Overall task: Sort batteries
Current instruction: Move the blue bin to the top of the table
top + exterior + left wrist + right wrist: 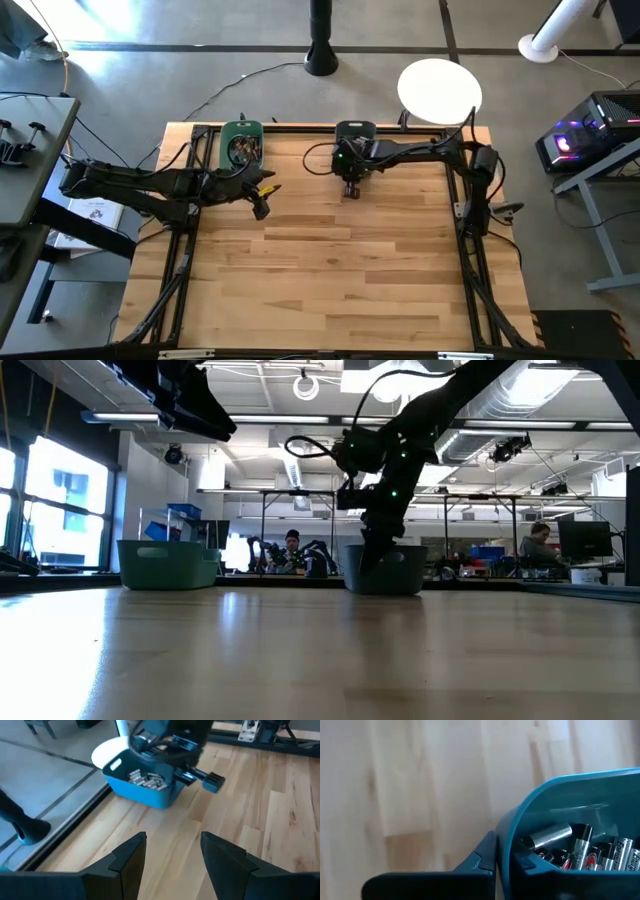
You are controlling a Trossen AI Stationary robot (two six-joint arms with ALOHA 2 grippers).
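Right claw (351, 190) sits pinched shut on the near rim of the blue bin (150, 795), probably mid-cycle on a pick or drop there. Left claw (172, 852) hangs partly open and empty over bare bench (330, 280) beside the green bin (241, 133), likely parked out of the way. Batteries (580, 851) lie heaped in both bins, silvery ones in the blue.

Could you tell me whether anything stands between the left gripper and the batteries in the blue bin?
Yes. In the left wrist view the right arm hangs over the blue bin, partly covering the batteries. The bare table between the open left gripper and the bin holds nothing.
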